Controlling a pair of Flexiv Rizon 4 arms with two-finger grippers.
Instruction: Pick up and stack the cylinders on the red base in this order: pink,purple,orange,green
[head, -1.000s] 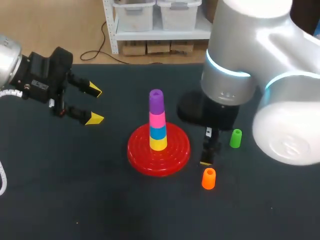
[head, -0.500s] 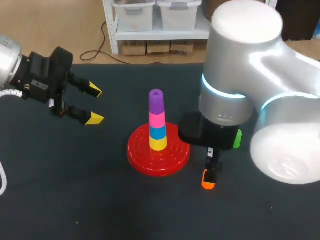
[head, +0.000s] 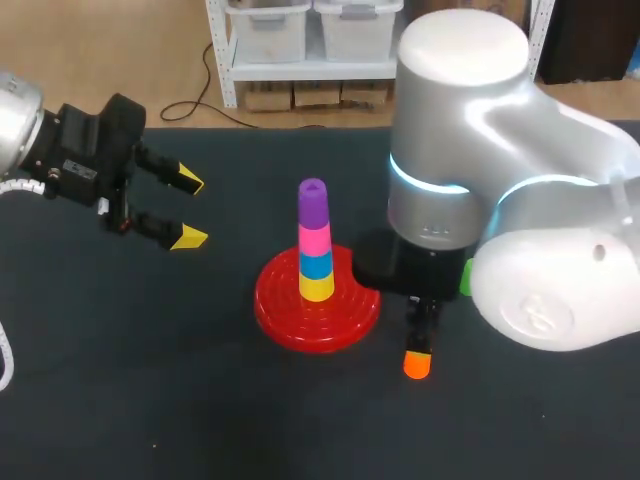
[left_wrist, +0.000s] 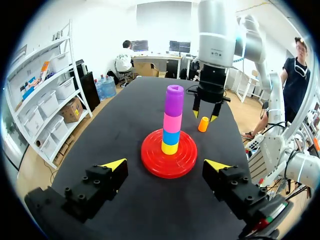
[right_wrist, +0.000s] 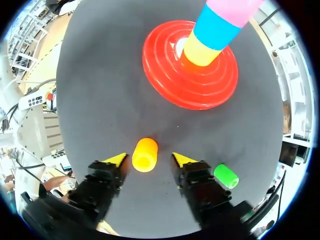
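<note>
On the red base (head: 275, 300) (left_wrist: 152, 165) (right_wrist: 165, 75) stands a stack: yellow, blue, pink, then purple (head: 313, 203) on top. The orange cylinder (head: 416, 365) (left_wrist: 203, 124) (right_wrist: 145, 155) stands upright on the table to the base's right. My right gripper (head: 418, 342) (right_wrist: 148, 159) is lowered over it, one finger on each side, with a small gap left on both. The green cylinder (head: 465, 277) (right_wrist: 226, 176) lies beside the right finger, mostly hidden under the arm in the head view. My left gripper (head: 188, 210) (left_wrist: 166, 165) hovers open and empty at the far left.
The bulky right arm (head: 480, 180) hangs over the table's right half and hides much of it. Dark table surface (head: 150, 380) spreads in front of and to the left of the base.
The right arm has come down and forward over the orange cylinder, and its fingers have narrowed around it. The left arm and the stack have not moved.
</note>
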